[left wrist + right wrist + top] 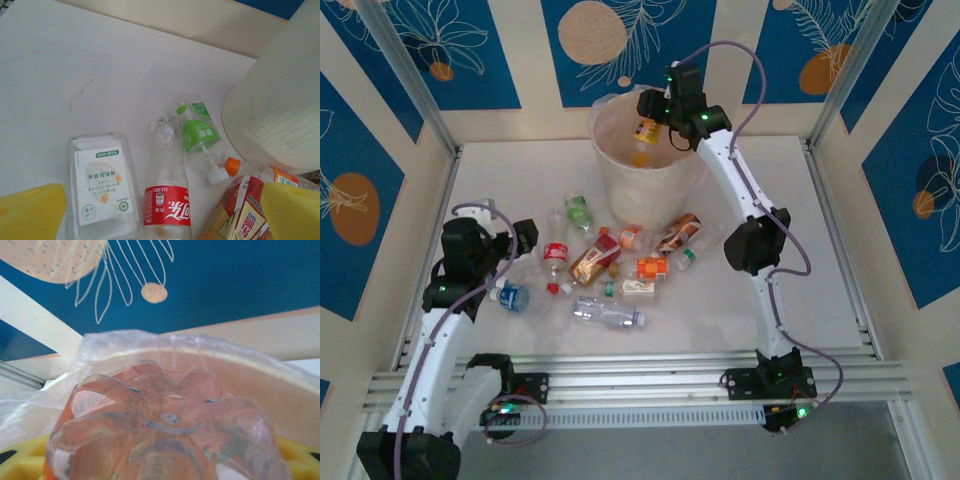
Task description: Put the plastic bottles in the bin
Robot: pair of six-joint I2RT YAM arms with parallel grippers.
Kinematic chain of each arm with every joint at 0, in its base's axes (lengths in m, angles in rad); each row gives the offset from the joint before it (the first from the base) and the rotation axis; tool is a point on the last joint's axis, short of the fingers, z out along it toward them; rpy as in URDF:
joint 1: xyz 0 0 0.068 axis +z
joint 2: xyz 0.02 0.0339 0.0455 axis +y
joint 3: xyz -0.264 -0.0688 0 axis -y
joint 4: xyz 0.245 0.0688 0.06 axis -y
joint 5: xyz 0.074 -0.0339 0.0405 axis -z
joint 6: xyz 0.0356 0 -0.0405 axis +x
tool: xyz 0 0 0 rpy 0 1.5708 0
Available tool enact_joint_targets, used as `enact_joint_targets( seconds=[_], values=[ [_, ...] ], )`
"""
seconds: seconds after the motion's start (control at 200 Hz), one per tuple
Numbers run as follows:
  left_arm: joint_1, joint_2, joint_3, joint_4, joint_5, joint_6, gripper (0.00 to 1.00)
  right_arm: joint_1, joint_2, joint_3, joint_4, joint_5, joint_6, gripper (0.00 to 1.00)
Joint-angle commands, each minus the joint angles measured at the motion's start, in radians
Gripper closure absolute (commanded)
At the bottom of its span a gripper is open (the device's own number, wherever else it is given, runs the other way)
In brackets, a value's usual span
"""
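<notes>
My right gripper (658,122) is shut on an orange-labelled bottle (646,130) and holds it over the mouth of the cream-white bin (640,185). In the right wrist view the bottle's clear ridged base (167,422) faces the camera, with the bin's lined rim (240,365) behind it. My left gripper (523,238) hangs open above the left end of the bottle pile. Between its yellow fingers (30,212) lie a red-labelled bottle (167,200) and a green-labelled bottle (200,135), both flat on the table.
Several more bottles lie in front of the bin: a bronze one (678,232), an orange one (652,266), a clear one (605,313), a blue-capped one (510,296). A clear labelled box (102,182) lies left of the red-labelled bottle. The bin's wall (280,110) stands close on the right.
</notes>
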Motion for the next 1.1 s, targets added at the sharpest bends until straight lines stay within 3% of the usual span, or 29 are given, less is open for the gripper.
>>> enact_joint_targets(
  seconds=[0.0,0.25,0.435,0.8,1.095],
  values=[
    [-0.010,-0.001,0.037,-0.034,-0.030,-0.016,0.00,0.003,0.051,0.048,0.008,-0.031,0.061,0.43],
    [-0.010,0.065,0.122,-0.100,-0.060,0.000,0.00,0.006,0.081,0.045,0.005,-0.016,0.063,0.41],
    [-0.010,0.122,0.161,-0.160,-0.111,-0.057,0.01,0.006,0.105,0.047,0.010,0.003,0.057,0.30],
    [-0.010,0.080,0.143,-0.132,-0.149,-0.100,0.00,0.008,0.114,0.069,-0.013,0.035,0.012,0.16],
    [-0.010,0.042,0.124,-0.158,-0.158,-0.183,0.01,0.003,0.069,0.125,-0.032,0.058,-0.060,0.10]
  ],
)
